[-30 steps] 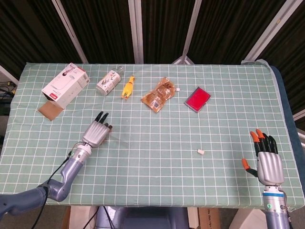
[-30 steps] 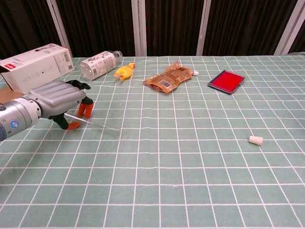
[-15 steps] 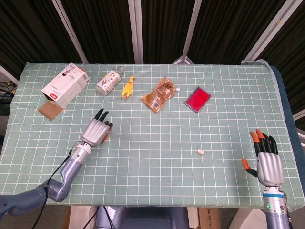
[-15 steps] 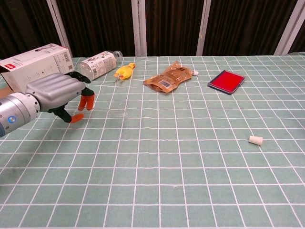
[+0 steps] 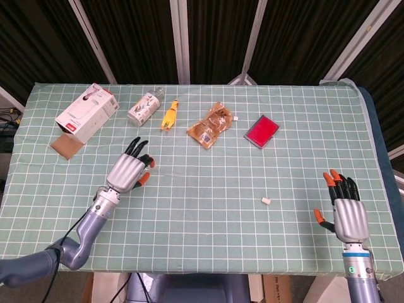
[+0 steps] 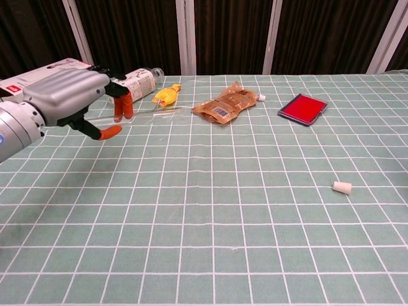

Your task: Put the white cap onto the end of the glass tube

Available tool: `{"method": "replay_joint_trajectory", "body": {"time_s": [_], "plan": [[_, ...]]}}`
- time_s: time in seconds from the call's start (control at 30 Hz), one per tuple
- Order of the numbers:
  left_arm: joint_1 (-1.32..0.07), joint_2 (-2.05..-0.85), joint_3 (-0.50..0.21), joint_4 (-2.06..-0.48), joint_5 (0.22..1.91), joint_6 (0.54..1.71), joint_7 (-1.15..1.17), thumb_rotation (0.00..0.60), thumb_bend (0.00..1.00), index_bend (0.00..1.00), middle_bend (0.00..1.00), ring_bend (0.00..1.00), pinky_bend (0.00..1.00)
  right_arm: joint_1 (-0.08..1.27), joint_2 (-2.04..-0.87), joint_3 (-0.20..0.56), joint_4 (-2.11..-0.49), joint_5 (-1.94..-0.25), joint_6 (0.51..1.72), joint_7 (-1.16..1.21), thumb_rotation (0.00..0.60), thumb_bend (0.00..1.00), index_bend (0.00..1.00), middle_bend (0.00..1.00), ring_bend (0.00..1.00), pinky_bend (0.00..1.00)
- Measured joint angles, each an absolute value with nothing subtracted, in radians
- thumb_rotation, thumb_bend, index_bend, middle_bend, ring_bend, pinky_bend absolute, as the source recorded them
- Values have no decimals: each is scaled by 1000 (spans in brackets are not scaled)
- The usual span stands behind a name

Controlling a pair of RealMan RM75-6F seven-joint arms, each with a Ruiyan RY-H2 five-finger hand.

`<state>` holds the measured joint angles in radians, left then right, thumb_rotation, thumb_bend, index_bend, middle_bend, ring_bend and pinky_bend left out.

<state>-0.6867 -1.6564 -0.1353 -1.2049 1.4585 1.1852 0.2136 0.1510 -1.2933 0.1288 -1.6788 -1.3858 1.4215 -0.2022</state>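
My left hand point(image 5: 129, 170) point(image 6: 67, 99) is raised over the left half of the table and pinches a thin clear glass tube point(image 6: 153, 111) between its orange fingertips. The tube juts out to the right, roughly level, above the cloth; the head view barely shows it. The small white cap point(image 5: 266, 201) point(image 6: 342, 187) lies alone on the green checked cloth to the right of centre, far from both hands. At the front right edge, my right hand point(image 5: 344, 213) is open with its fingers spread and holds nothing. The chest view does not show this hand.
Along the back of the table lie a white box point(image 5: 87, 108) point(image 6: 25, 80), a clear bottle point(image 5: 145, 106) point(image 6: 141, 81), a yellow rubber chicken point(image 5: 169, 115) point(image 6: 166, 95), a brown pouch point(image 5: 209, 125) point(image 6: 226, 103) and a red case point(image 5: 262, 131) point(image 6: 302, 108). A cardboard piece point(image 5: 67, 146) lies near the box.
My left hand has lifted off the cloth with the glass tube, rising up and back. My right hand has shifted slightly forward and to the left.
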Motion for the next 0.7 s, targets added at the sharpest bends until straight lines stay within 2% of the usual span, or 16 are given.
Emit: {"method": "replay_joint_trajectory", "body": {"time_s": [0.07,0.27,0.47,0.7], "plan": [[-684,-1636,-145,-1240,1458,1194,212,600,620,518,531,96,0,168,-1294,134,-1684,-1376,1395,-219,600,352,222,70,0,0],[-680,-1571,-175,-1338,1445,1210,233,600,620,518,530,96,0,240,-1319,166,-1705,-1295,1296,-310,600,352,350,115,0,0],[-681,-1521,-204,-1410,1417,1208,268,600,620,518,530,96,0,302,-1390,202,-1714,-1171,1242,-420,600,352,410,134,0,0],[-684,-1498,-213,-1444,1402,1201,288,600,620,518,528,96,0,333,-1512,213,-1696,-1069,1260,-507,600,352,416,135,0,0]]}}
